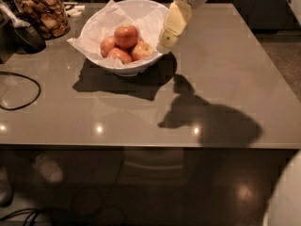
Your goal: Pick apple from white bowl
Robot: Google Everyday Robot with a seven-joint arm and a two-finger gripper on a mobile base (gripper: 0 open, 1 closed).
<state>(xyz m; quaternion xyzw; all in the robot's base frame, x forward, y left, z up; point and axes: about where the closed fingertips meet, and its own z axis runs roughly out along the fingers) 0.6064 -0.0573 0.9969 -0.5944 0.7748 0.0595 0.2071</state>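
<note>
The apple (126,36) I'm after sits on top of the pile in the white bowl (128,69), resting on the other fruit and riding a little higher than the rest. I count four apples in all: this one, a smaller apple to its left (108,45), another at the near side (121,55), and one on the right (142,51) with a paler, yellowish patch. One sheet of crinkled white paper (87,40) lines the bowl and pokes out over its left and far edges.

My single gripper (165,43) hangs just right of the bowl, tilted down and to the left, its cream-coloured tip close to the right rim and near the right-hand apple. It holds nothing that I can see. From this angle I cannot tell whether it is set wide or narrow.

The bowl stands on the far part of the grey table (225,79), left of centre. At the far left there is one glass jar of brown snacks (43,12), with one dark utensil (27,36) just nearer than it. One black cable (21,92) loops along the left edge.
</note>
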